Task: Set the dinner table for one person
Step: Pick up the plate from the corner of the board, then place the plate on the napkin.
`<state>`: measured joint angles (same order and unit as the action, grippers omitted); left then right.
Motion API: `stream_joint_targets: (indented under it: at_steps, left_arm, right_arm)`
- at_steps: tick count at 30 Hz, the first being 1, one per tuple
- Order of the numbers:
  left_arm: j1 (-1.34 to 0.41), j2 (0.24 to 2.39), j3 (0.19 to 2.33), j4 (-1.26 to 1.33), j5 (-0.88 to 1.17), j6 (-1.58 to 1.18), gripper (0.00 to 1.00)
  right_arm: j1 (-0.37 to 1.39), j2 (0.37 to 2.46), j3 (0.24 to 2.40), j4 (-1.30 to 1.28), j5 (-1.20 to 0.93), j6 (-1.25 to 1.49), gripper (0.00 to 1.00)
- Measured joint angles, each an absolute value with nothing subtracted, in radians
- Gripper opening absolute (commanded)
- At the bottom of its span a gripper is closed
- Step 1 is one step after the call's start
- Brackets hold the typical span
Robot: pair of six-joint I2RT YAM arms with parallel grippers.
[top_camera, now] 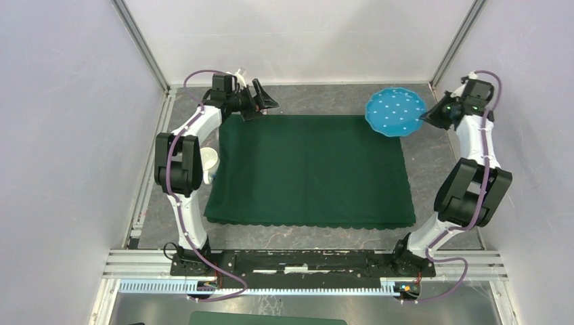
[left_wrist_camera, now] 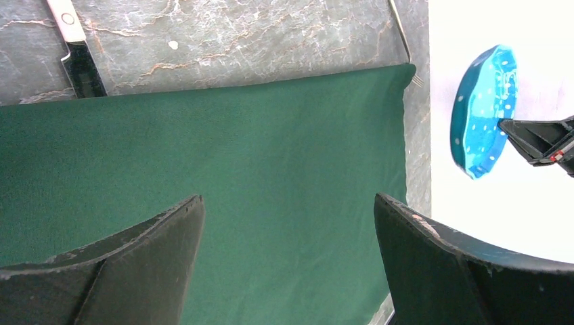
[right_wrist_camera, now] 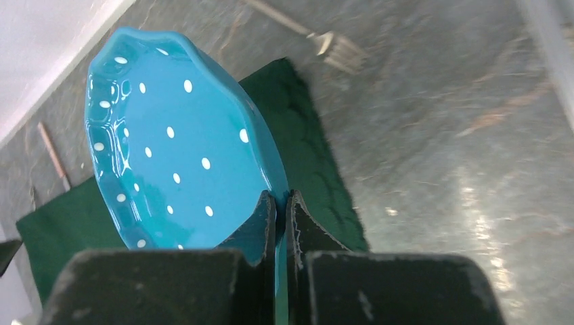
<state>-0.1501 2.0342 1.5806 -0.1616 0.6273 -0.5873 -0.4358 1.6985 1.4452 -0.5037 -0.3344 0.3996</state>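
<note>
Left arm (top_camera: 203, 125) extended forward, jaws spread wide, right arm (top_camera: 477, 145) extended, jaws pinched on blue plate (top_camera: 396, 112)

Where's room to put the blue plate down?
The green cloth is all bare for the blue plate. The table strip between its scalloped edge and the arm bases is free too. Crowded: a knife and fork lie beyond the far edge, a white cup stands left of it.

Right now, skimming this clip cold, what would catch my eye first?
The bright blue white-dotted plate, pinched at its rim by the right gripper and held tilted above the far right corner of the dark green cloth. That cloth lies spread across the middle of the dinner table, with the left gripper open above its far left corner.
</note>
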Motion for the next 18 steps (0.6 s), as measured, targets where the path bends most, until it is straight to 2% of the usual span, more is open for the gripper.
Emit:
stream_joint_targets:
  at_steps: [10,18]
  left_arm:
    - [-0.154,1.999,1.541,-0.159,0.625,-0.587,1.0]
    - [-0.154,1.937,1.499,-0.159,0.617,-0.587,1.0]
  right_arm:
    - [-0.174,1.699,1.392,-0.468,-0.369,0.437,0.0]
    - [-0.063,1.691,1.303,-0.48,-0.377,0.415,0.0]
